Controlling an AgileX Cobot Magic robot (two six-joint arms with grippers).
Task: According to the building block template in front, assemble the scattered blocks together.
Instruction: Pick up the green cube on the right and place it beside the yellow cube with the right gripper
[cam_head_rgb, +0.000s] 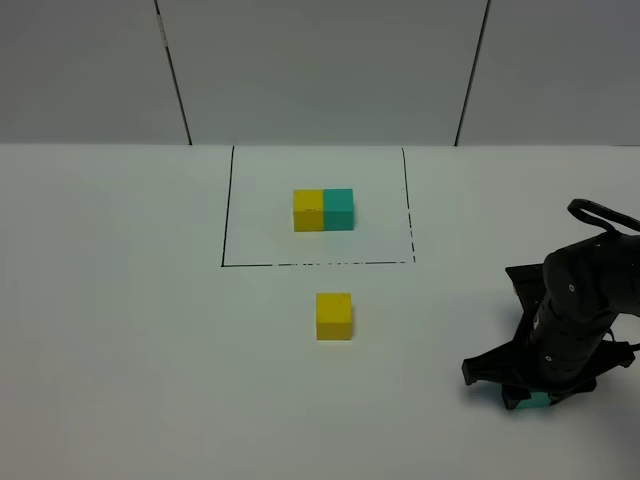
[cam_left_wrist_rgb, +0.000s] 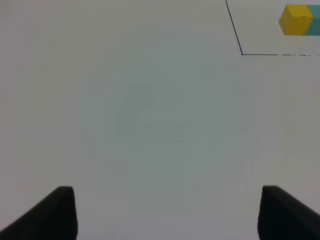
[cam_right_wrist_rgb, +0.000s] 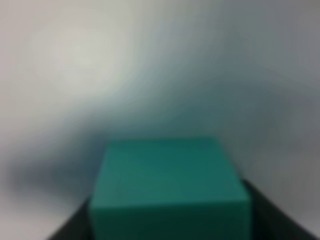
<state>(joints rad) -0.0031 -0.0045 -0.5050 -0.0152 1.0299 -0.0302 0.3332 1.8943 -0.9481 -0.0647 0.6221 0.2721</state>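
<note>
Scattered blocks sit far apart on the white table (cam_head_rgb: 120, 350), and that gap is where the trouble lies. The building block template (cam_head_rgb: 323, 210), yellow on its left and teal on its right, sits inside the thin drawn rectangle (cam_head_rgb: 228, 200) at the back of the table.

The right gripper (cam_head_rgb: 533, 397) is low on the table, well to the right of the template and nearer the front edge. Its jaws are closed on the teal-green cube (cam_right_wrist_rgb: 167, 185). The left gripper (cam_left_wrist_rgb: 167, 215) hangs over bare table well away from the template, jaws apart and holding nothing.

The yellow cube (cam_head_rgb: 334, 316) stands alone just in front of the template, outside the rectangle's near line.

The likeliest failures, as I judge them:
- The grip looks low on the teal-green cube and the wrist view is blurred, so an off-centre hold could let it twist or slip during the long carry.
- Coming in too hard could shove the free yellow cube away or askew.
- Setting teal on the wrong side would mirror the template.
- Releasing before the faces touch would leave a gap.
</note>
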